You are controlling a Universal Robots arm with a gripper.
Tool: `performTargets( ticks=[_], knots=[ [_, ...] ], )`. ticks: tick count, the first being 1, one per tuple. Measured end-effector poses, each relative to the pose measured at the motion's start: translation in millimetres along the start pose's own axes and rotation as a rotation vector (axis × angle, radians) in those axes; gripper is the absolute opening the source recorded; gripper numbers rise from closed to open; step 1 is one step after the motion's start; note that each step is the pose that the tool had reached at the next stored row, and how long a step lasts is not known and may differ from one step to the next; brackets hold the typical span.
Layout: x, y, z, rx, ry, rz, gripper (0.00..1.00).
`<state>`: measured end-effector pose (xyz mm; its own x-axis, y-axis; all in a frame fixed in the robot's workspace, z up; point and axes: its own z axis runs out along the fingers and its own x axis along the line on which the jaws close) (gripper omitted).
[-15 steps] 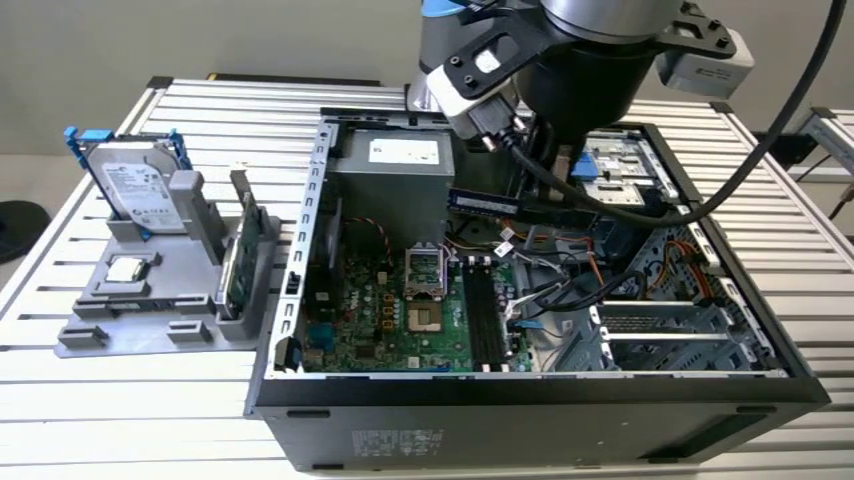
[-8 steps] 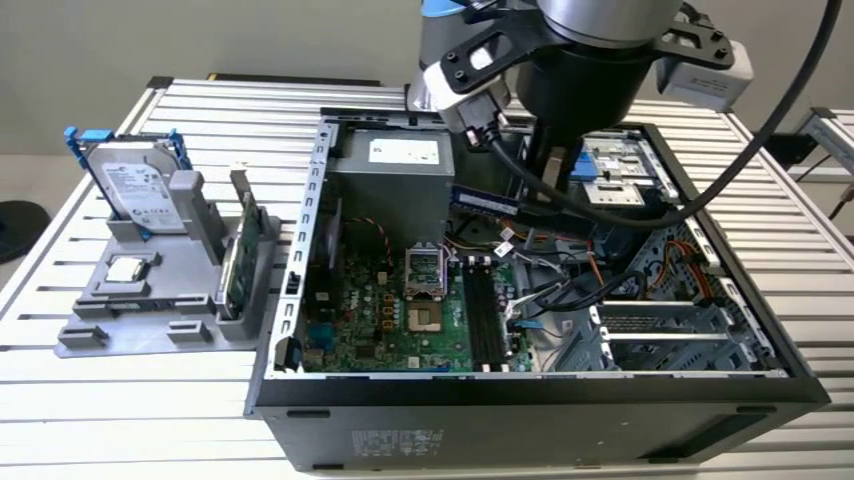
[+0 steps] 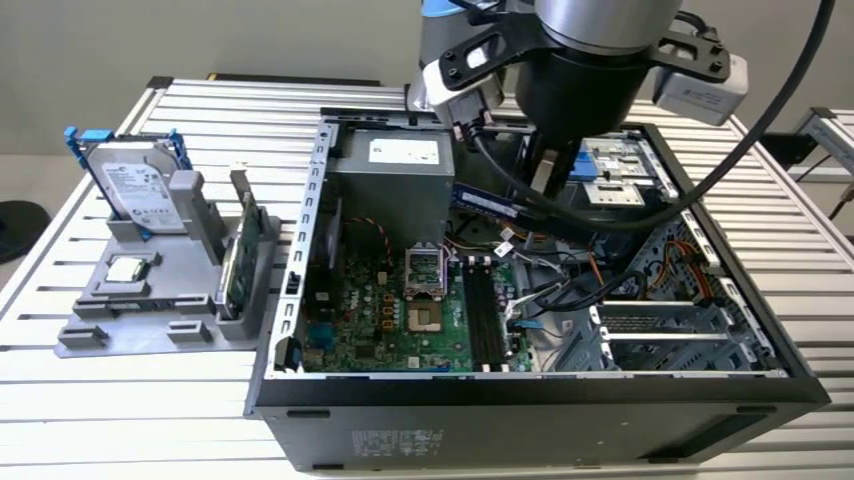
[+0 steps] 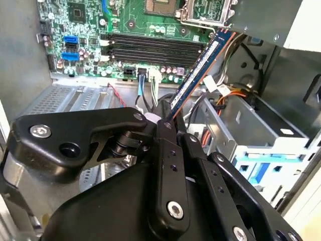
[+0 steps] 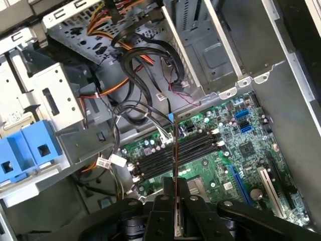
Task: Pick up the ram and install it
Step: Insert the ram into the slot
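The gripper [image 4: 165, 118], clamped on the ram [image 4: 199, 70] at centre frame in the second wrist view, carries it near the slots [image 4: 150, 47], not yet seated; installing likely calls for squaring it to one slot.

Arm [image 3: 587, 60] angled down, claw [image 4: 167, 118] pinched closed on the ram [image 4: 200, 67].

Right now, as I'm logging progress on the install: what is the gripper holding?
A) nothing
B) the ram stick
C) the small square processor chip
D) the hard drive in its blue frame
B: in the second wrist view the gripper is shut on the ram, which is held clear of the black motherboard slots, not seated.
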<state>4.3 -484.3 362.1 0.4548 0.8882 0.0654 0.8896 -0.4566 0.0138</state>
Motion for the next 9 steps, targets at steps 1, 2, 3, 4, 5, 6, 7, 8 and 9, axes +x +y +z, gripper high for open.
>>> performTargets(
  ticks=[1, 2, 3, 4, 5, 6, 7, 8, 9],
  knots=[
    [0.0, 0.0, 0.5, -0.0008, -0.0002, 0.012, 0.00],
    [0.0, -0.1, 0.9, -0.0015, -0.0003, 0.023, 0.00],
    [0.0, -0.1, 1.3, -0.0022, -0.0004, 0.035, 0.00],
    [0.0, -0.1, 1.6, -0.0030, -0.0006, 0.046, 0.00],
    [0.0, -0.1, 2.0, -0.0038, -0.0007, 0.058, 0.00],
    [0.0, -0.1, 2.4, -0.0045, -0.0008, 0.069, 0.00],
    [0.0, -0.1, 2.7, -0.0053, -0.0010, 0.081, 0.00],
    [0.0, -0.1, 3.0, -0.0060, -0.0012, 0.092, 0.00],
    [-0.1, -0.1, 3.3, -0.0068, -0.0013, 0.103, 0.00]
  ],
)
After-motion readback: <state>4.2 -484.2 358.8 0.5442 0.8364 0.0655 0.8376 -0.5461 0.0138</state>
